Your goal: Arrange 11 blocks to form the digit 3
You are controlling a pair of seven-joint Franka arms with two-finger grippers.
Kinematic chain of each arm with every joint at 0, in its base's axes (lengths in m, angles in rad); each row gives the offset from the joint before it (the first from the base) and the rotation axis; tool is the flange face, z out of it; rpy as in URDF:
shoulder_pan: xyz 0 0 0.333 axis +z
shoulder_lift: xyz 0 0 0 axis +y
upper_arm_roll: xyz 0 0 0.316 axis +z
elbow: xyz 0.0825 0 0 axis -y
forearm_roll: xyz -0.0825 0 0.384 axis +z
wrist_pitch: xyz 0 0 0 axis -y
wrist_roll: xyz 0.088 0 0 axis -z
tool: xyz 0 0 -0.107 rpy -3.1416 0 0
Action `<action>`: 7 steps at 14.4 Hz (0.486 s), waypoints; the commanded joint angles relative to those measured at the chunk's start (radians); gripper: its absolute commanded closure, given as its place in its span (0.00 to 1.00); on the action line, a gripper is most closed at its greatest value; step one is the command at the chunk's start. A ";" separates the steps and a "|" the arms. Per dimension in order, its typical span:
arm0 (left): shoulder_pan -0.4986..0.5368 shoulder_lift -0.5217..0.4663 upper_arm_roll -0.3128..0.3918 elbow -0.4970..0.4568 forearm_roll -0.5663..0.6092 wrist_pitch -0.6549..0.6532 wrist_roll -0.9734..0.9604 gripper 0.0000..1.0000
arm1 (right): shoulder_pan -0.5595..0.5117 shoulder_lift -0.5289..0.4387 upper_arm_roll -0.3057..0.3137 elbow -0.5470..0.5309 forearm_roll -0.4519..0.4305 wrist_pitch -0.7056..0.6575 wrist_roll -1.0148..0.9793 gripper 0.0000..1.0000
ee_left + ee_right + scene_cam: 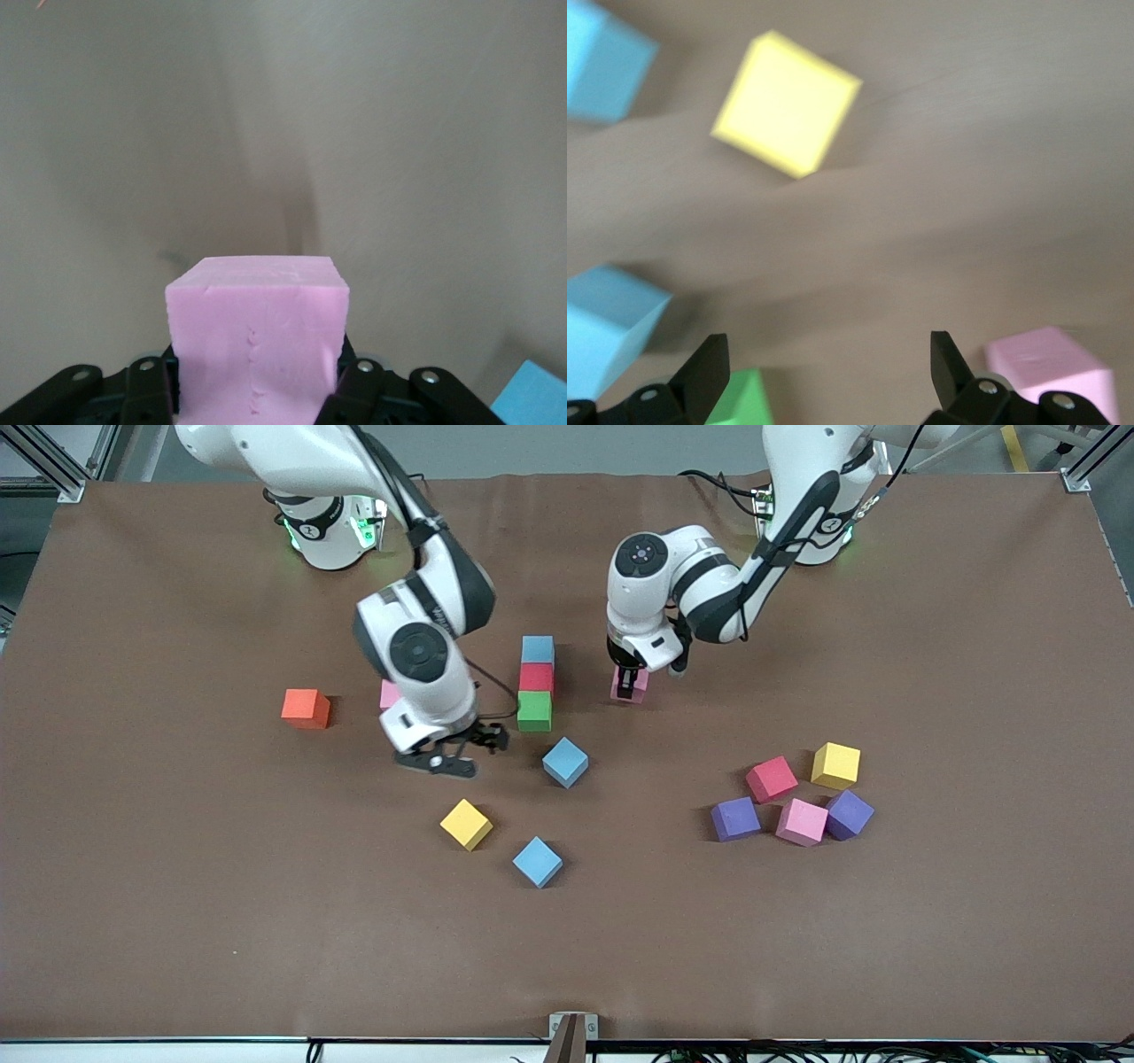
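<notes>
I see left gripper point(628, 683) clamped on pink cube point(630, 688), mostly hidden beneath it, beside blue-red-green column point(536, 684). Right gripper point(452, 757) spread wide, empty; another pink cube point(389, 693) half-hidden by its wrist.

From here I see only a sliver of one pink cube point(389, 693) past the right arm's wrist, the left gripper point(627, 684) covers most of another pink cube point(631, 691), and the right wrist view is smeared, cutting off a green cube point(742, 400) at its edge.
</notes>
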 commanded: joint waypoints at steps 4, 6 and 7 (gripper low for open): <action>-0.104 0.056 0.000 0.043 0.002 -0.017 -0.200 0.59 | -0.088 0.020 0.004 0.095 0.002 -0.022 0.197 0.00; -0.134 0.087 0.002 0.077 0.001 -0.025 -0.221 0.59 | -0.086 0.131 0.004 0.216 0.007 -0.023 0.327 0.00; -0.150 0.105 0.003 0.096 0.001 -0.028 -0.228 0.59 | -0.083 0.188 0.004 0.275 0.004 -0.023 0.383 0.00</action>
